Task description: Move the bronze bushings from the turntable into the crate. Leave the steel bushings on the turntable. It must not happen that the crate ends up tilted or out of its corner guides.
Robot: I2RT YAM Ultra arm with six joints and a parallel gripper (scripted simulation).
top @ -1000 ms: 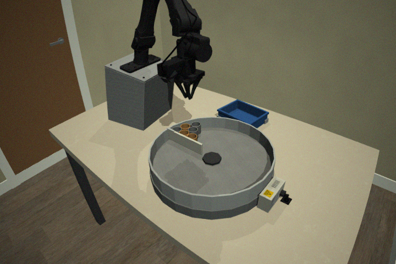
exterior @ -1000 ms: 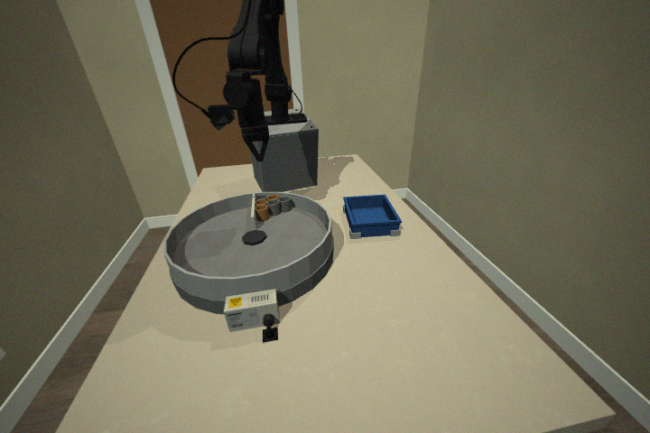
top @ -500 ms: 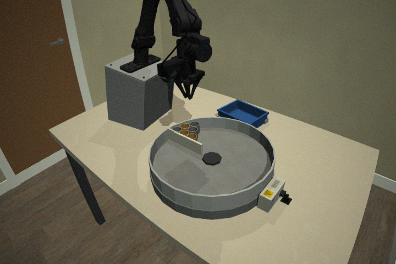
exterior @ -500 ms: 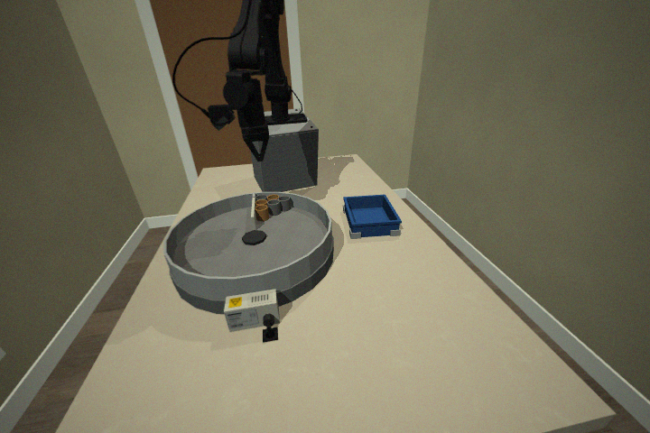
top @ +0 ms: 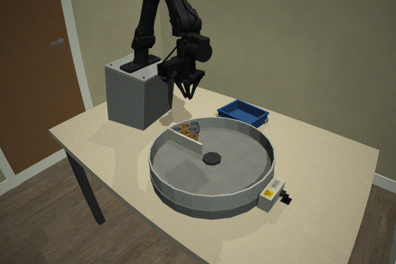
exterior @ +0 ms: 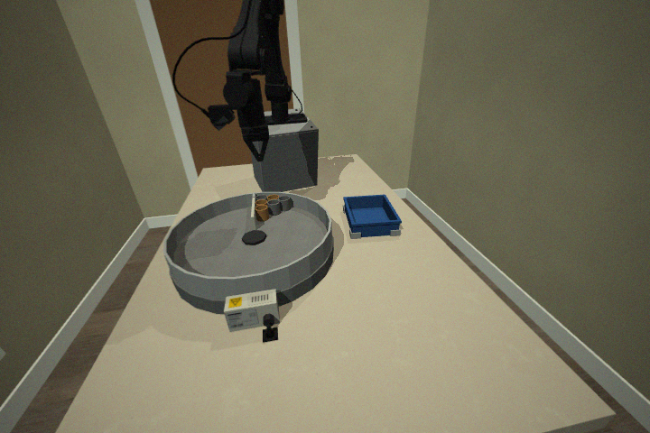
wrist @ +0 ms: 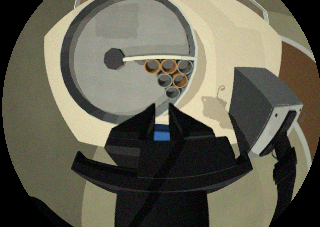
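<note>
Black fingers on our gripper (top: 188,97) (exterior: 259,159) (wrist: 162,106) stand narrowly apart, with nothing between them. We have it pointing down, above the table (top: 317,174) (exterior: 413,331) (wrist: 215,62) and clear of every bushing. The wrist view sets its tips just below the nearest steel ring, though they are well above it in height.

Our three bronze bushings (top: 185,128) (exterior: 262,214) (wrist: 146,69) are all on the turntable (top: 210,201) (exterior: 228,285) (wrist: 100,82), upright and packed in a cluster with three steel bushings (top: 197,128) (exterior: 273,209) (wrist: 167,94). Two bronze and one steel line the pale divider (top: 186,142) (exterior: 253,205) (wrist: 160,57); the third bronze sits in the next row beside a steel one, and the last steel is alone behind them. The divider runs from near the dark hub (top: 211,158) (exterior: 254,237) (wrist: 114,59) to the rim.

Beside the turntable, our blue crate (top: 242,115) (exterior: 372,213) (wrist: 161,135) sits level and empty, with grey guides (top: 266,120) (exterior: 355,234) at its visible corners. Farther out, we see the control box (top: 271,194) (exterior: 252,311) against the turntable's outer side.
</note>
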